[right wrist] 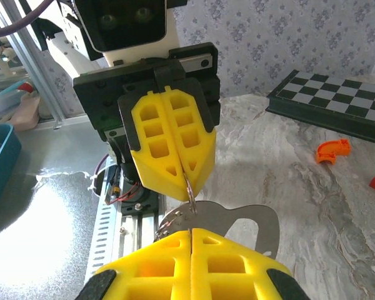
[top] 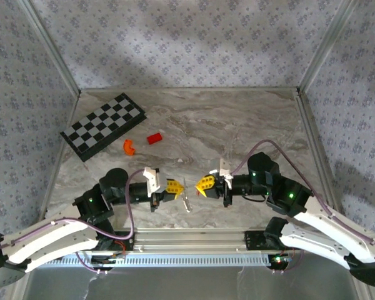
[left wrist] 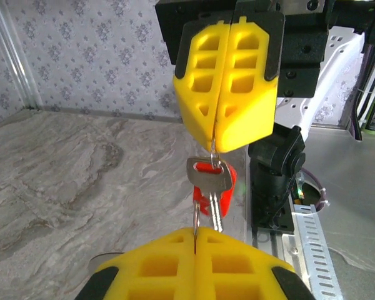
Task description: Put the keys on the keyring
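1. Hands first: my left hand (right wrist: 186,181) and right hand (left wrist: 215,142) face each other nose to nose over the near part of the worktop (top: 237,125). Both are clenched, yellow fingers pressed flat together.
2. Each looks pinched on its own thing, the left on a flat silver metal piece, the right on the small ring with the key and red tag, with a gap between them in the air.
3. I judge they are meant to bring the two things together, to join them.
4. Keys (left wrist: 207,172) dangle just below the right hand's tips, in front of the red tag. One flat head is clear; whether it is fully threaded I cannot tell.
5. Farther out, well apart from the work, lie an orange curved piece (top: 129,147), a red block (top: 154,139) and a chessboard (top: 103,125).
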You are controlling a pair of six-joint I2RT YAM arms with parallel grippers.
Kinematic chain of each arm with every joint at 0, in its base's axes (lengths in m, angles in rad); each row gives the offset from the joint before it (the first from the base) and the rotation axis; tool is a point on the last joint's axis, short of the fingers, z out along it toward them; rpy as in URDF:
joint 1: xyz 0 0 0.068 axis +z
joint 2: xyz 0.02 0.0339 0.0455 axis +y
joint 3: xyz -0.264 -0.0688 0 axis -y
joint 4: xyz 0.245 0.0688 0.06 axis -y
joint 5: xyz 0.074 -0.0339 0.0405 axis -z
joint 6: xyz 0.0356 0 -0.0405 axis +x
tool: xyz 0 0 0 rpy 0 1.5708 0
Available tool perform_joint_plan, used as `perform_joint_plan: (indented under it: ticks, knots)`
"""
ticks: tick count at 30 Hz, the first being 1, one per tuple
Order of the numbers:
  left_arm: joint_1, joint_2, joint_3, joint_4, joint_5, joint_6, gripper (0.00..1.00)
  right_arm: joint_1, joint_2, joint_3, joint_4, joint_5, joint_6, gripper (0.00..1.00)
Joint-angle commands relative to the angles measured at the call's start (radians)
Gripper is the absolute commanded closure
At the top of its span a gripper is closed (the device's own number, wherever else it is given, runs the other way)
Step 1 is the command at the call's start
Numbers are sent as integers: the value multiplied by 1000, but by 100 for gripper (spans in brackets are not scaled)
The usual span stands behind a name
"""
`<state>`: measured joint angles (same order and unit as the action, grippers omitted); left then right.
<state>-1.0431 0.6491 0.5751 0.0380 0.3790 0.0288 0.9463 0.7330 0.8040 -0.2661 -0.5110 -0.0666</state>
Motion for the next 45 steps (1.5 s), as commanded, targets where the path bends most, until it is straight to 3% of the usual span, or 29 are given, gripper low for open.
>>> perform_joint_plan:
  ticks: [1,45]
  knots:
    - [-6,4,45,78,37,19,100,15,-6,47,-22,40,-29,100]
    - [-6,41,57,121,65,11,100,72,13,8,101,123,5,100]
